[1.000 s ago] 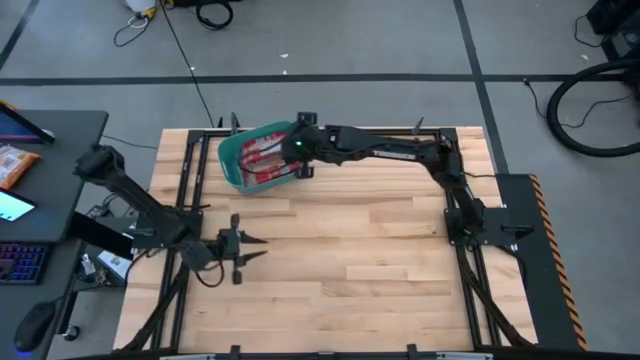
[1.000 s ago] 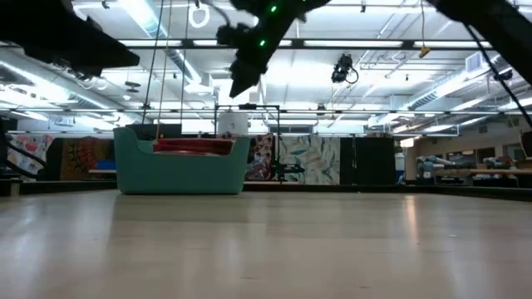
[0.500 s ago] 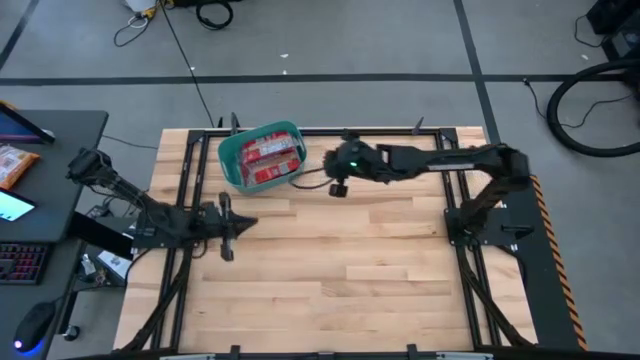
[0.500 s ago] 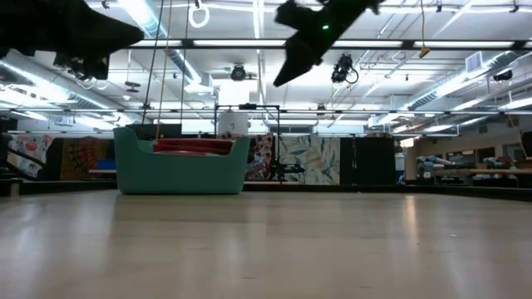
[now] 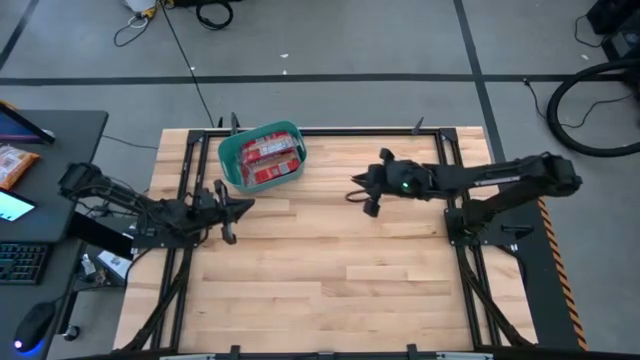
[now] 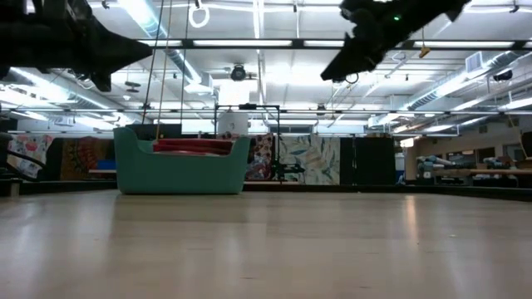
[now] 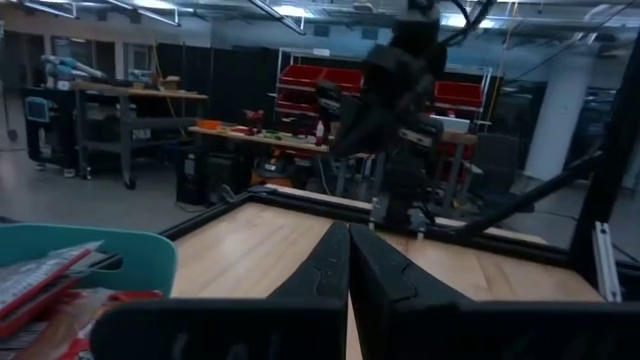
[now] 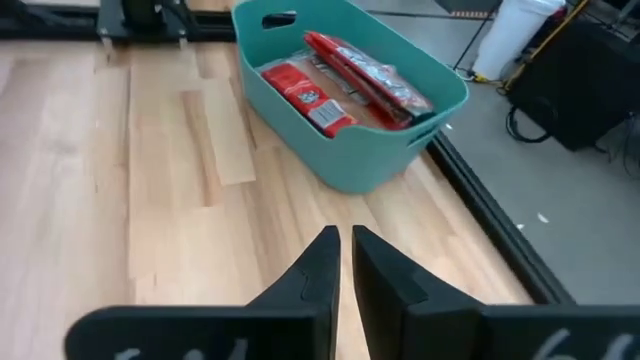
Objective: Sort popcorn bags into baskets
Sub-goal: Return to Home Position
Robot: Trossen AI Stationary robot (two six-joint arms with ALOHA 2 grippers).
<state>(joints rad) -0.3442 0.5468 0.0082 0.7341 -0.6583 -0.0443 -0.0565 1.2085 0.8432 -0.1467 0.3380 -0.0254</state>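
Observation:
The teal basket (image 5: 262,155) stands on its base at the table's far left, with several red popcorn bags (image 5: 272,160) lying flat inside; the right wrist view shows them (image 8: 340,85) stacked below the rim (image 8: 440,95). My left gripper (image 5: 245,205) hovers shut just on the near side of the basket, pointing toward the table's right, and holds nothing (image 7: 348,235). My right gripper (image 5: 355,185) hangs above the table to the right of the basket and points toward it. Its fingers (image 8: 345,245) are closed to a narrow slit with nothing between them.
Black frame rails (image 5: 455,180) run along the table's left, right and far sides. Bare wood (image 5: 340,270) spreads over the middle and near half. A desk with a keyboard (image 5: 20,265) stands off the table's left edge.
My right gripper has drawn back from above the basket toward the table's right edge, staying high. My left gripper has shut its spread fingers and gone toward the far edge, ending just on the near side of the basket. The basket and bags have stayed put.

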